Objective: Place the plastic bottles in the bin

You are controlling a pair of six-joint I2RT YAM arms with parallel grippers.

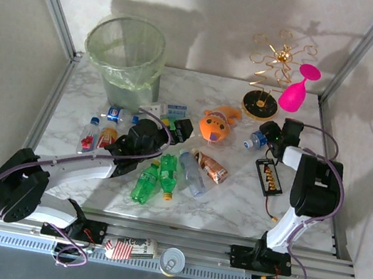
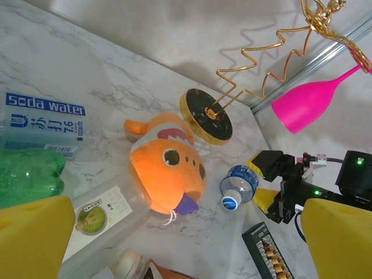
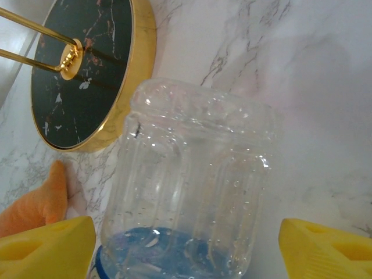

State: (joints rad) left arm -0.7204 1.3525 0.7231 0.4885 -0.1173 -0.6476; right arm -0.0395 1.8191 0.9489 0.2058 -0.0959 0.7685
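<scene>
The bin (image 1: 125,56) stands at the back left, lined with a pale green bag. Several plastic bottles lie mid-table: two green ones (image 1: 154,177), a clear one (image 1: 191,173), a brown-labelled one (image 1: 210,167) and small ones (image 1: 93,134) on the left. My right gripper (image 1: 268,135) is open around a small clear blue-labelled bottle (image 3: 186,186) lying on the marble, with yellow fingertips (image 3: 46,247) on either side of it. My left gripper (image 2: 186,256) is open above the middle pile, over a green-tea-labelled bottle (image 2: 99,218) and a soda water bottle (image 2: 43,122).
An orange fish toy (image 1: 216,125) lies between the two grippers. A gold wire stand (image 1: 261,103) and a pink goblet (image 1: 296,90) are at the back right. A black terminal strip (image 1: 269,177) lies by the right arm. A can (image 1: 172,260) sits on the front rail.
</scene>
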